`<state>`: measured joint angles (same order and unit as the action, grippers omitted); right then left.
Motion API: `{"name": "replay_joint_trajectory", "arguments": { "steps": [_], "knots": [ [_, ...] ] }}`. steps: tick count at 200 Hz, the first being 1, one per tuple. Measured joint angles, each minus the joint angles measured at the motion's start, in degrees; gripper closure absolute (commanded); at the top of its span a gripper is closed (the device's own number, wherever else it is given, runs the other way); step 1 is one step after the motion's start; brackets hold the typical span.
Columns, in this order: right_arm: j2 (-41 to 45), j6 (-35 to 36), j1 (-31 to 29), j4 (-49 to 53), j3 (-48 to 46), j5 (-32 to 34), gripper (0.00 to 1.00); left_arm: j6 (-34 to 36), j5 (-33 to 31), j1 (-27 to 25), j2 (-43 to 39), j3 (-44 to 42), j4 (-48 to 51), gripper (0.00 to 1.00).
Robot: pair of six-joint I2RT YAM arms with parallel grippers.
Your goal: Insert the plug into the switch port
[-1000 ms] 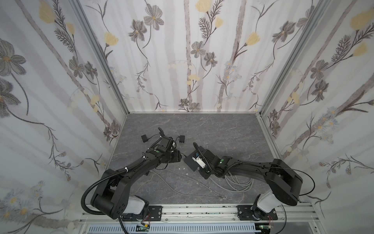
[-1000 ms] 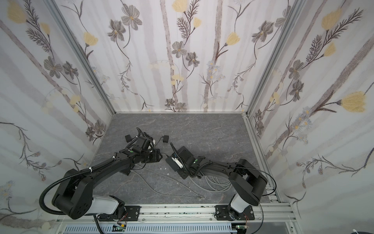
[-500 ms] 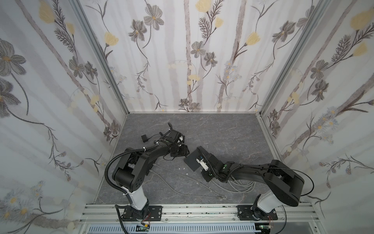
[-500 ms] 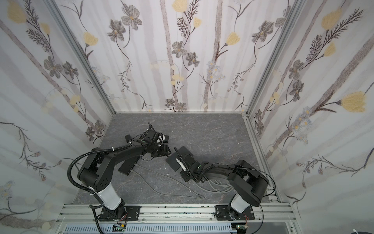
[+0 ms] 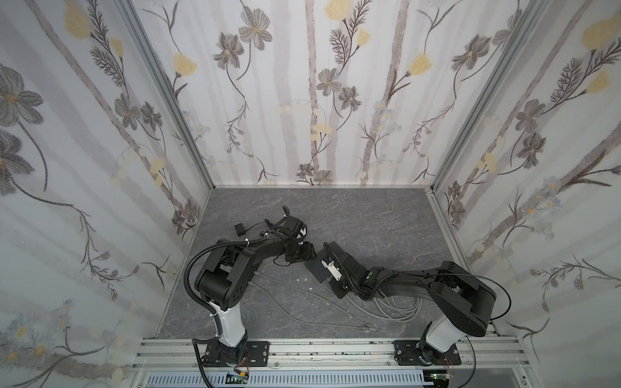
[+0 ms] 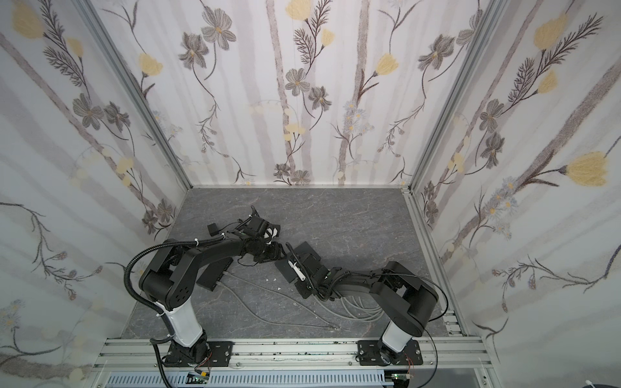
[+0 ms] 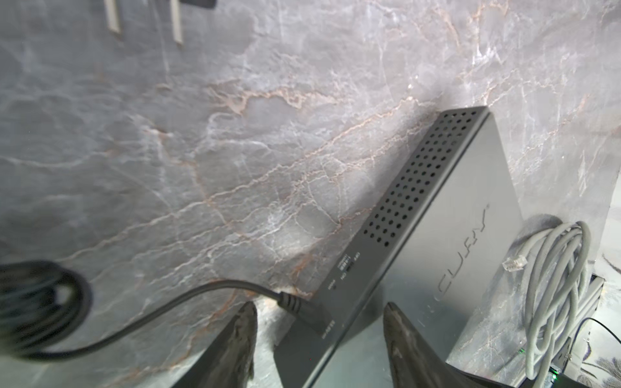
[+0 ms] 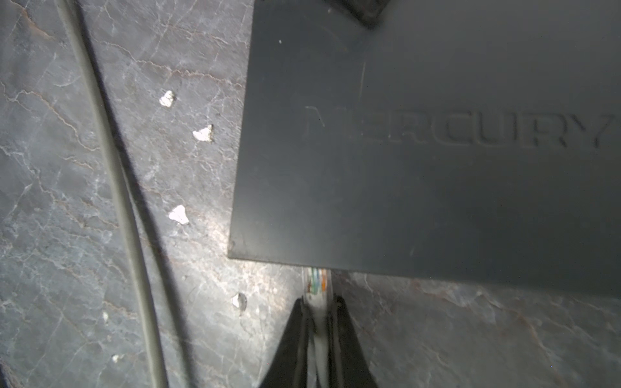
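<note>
Two sets of jaws attend the switch (image 7: 437, 255): the left jaws stand parted about halfway astride its corner beside the black power lead (image 7: 304, 310), clamping nothing visible, and would do well to brace the casing. The right jaws are pinched tight on the clear plug (image 8: 316, 285), whose tip meets the switch's front edge. The port itself is hidden, so the push wants to be straight, level and slow.

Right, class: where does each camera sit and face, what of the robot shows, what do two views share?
Top views: high in front, looking down on the grey marbled tabletop; left arm, right arm show.
Left wrist: on its arm, facing the dark grey metal switch; left gripper open.
Right wrist: facing the clear plastic plug; right gripper shut on it.
Wrist views share the switch.
</note>
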<state>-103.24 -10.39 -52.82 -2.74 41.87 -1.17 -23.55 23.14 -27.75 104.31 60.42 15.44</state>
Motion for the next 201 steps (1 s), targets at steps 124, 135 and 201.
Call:
{"name": "replay_joint_trajectory", "arguments": {
  "steps": [124, 135, 201],
  "knots": [
    [1.68, -1.09, -0.17, 0.33, -1.11, 3.26, 0.99, -0.68, 0.22, -0.92, -2.05, -3.54, -2.16, 0.4],
    [1.68, -1.09, -0.39, 0.28, -1.11, 3.26, 0.99, -0.68, 0.24, -0.94, -2.05, -3.54, -2.16, 0.4],
    [1.36, -1.38, -0.85, -0.35, -0.55, 3.1, 1.0, -0.68, 0.2, -1.14, -2.05, -3.54, -2.16, 0.41]
  ]
}}
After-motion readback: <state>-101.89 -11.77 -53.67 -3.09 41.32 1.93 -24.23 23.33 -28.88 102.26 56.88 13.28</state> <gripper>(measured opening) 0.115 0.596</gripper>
